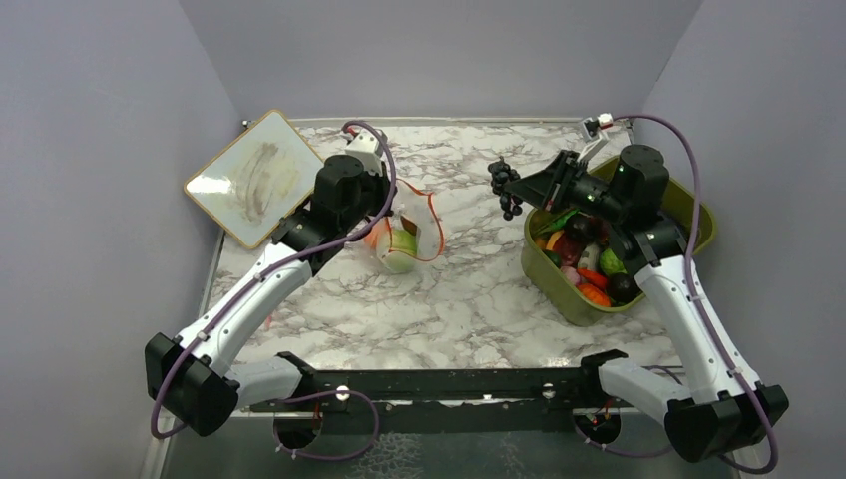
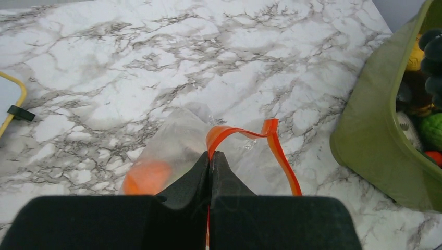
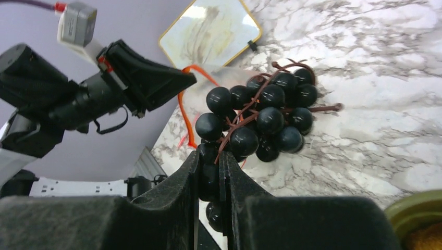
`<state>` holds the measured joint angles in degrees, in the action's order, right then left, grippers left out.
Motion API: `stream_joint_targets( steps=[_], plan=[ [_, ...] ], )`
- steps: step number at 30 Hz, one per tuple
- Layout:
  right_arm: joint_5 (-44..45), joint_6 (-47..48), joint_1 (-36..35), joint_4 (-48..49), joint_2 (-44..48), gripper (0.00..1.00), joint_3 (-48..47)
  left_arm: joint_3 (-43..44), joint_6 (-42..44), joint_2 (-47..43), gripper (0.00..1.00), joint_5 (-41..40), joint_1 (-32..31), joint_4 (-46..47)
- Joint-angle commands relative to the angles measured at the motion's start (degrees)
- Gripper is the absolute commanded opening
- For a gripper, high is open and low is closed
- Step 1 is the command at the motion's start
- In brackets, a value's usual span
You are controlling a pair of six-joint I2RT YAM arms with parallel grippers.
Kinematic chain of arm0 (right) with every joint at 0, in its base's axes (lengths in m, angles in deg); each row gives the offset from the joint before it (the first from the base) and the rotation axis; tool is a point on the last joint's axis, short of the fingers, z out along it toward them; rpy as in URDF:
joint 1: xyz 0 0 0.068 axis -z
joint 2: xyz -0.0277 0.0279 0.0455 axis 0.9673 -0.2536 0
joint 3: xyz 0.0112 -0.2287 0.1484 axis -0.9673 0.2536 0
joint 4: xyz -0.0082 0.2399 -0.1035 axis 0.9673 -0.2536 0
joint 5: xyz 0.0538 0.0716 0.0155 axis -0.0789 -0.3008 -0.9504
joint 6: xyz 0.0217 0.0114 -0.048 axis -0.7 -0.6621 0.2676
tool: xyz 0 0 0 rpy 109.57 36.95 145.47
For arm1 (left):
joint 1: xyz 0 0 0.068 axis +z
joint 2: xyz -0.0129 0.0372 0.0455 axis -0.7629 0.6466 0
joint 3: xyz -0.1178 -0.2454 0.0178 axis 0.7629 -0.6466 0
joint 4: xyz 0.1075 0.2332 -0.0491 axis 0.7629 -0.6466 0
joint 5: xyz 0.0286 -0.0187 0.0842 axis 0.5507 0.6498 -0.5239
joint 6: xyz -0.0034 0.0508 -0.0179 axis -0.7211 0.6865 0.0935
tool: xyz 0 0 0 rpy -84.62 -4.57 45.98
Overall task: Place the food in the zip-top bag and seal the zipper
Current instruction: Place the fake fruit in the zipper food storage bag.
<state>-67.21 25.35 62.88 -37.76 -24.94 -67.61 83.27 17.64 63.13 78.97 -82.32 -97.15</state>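
Counter (image 1: 469, 309) carries one green bin (image 1: 547, 271) of toy food (image 1: 591, 277) and one bag (image 1: 427, 226) holding at least three pieces (image 1: 402, 248). Left jaws are clenched on the bag's zipper (image 2: 282, 158); right jaws grasp one grape bunch (image 3: 263, 119), held between bin and bag.

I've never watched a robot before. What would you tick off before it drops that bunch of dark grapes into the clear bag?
1. The right gripper is shut on the dark purple toy grape bunch: ok.
2. The left gripper is shut on the thin red-orange zipper strip of the clear crinkly plastic bag: ok.
3. Grapes above the bag's mouth: not ok. They hang off to its side, nearer the olive-green plastic bin.
4. Mouth gaping wide enough: cannot tell.
5. Room left beside the orange piece, brown piece and light-green ball inside: cannot tell.
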Motion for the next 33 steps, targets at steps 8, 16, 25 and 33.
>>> stream_joint_targets(
  steps=[8, 16, 25, 33],
  plan=[
    [-7.5, 1.9, -15.6, 11.2, -4.0, 0.02, 5.8, -1.9, -0.8, -1.4, 0.0, 8.8, 1.1, -2.7],
    [-6.6, 1.5, -23.7, 16.8, -10.3, 0.02, 7.3, -3.6, -1.0, -3.4, 0.0, 14.6, 1.1, -4.8],
    [-4.6, 1.6, -26.2, 19.3, -17.2, 0.02, 5.9, -4.4, -2.3, -4.7, 0.0, 16.8, 1.1, -4.7],
    [0.2, 1.0, -27.3, 20.9, -23.1, 0.02, 5.2, -5.6, -2.6, -6.2, 0.0, 17.1, 1.1, -4.5]
  ],
)
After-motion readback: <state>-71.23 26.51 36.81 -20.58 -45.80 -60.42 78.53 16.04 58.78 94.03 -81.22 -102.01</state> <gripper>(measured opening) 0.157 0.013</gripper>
